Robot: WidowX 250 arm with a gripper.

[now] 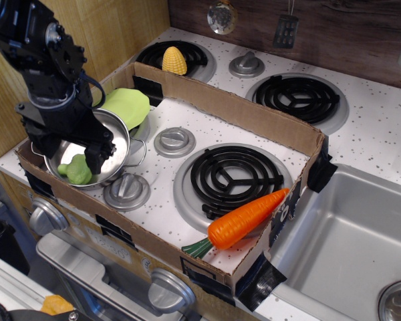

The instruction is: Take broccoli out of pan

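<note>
You have one pan [113, 152] to work from, sitting at the front-left corner of the cardboard tray [244, 114], and everything else can be placed from it. Inside the pan, against its front-left wall, lies the one broccoli [75, 170], partly hidden by the arm. Your one gripper [93, 162] reaches down into the pan just behind the broccoli, its black tip low near the floor of the pan; you cannot tell from this angle whether the claw is apart or together, nor whether it touches the floret. Directly behind the pan, just past its far rim, sits one flat lime-green piece [128, 107]. To the pan's right you can count two grey knobs [174, 140] inside the tray, one just beyond its wire handle and one touching distance off its front rim. Further right of the pan is one black coil burner [236, 175], and beyond that one carrot [244, 219] lying tilted against the tray's front-right corner. Well behind the pan, outside the tray, one yellow corn cob [174, 60] stands on another burner.
</note>
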